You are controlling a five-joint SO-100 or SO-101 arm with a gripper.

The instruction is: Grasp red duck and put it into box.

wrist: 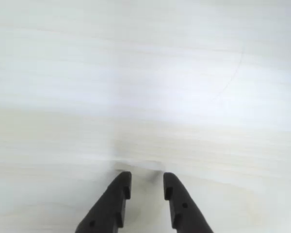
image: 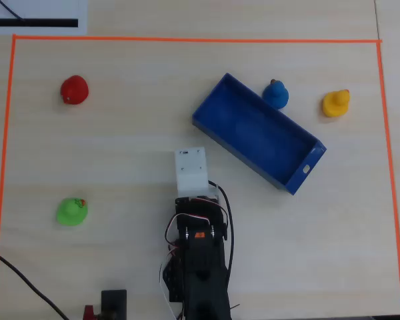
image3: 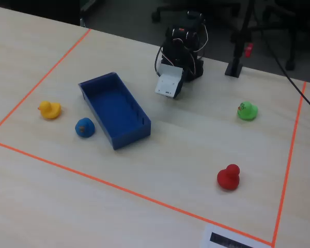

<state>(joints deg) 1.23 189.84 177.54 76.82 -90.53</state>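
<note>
The red duck (image: 74, 90) sits on the table at the far left in the overhead view, and at the near right in the fixed view (image3: 228, 176). The blue box (image: 253, 130) lies at an angle right of centre and is empty; it also shows in the fixed view (image3: 116, 106). The arm (image: 199, 240) is folded near its base, close to the box but far from the red duck, with a white wrist block (image: 191, 170) covering the gripper from above. In the wrist view my gripper (wrist: 147, 182) has its black fingers a little apart, empty, over bare table.
A blue duck (image: 275, 94) sits against the box's far wall, with a yellow duck (image: 336, 103) to its right. A green duck (image: 72, 211) sits left of the arm. Orange tape (image: 187, 39) frames the work area.
</note>
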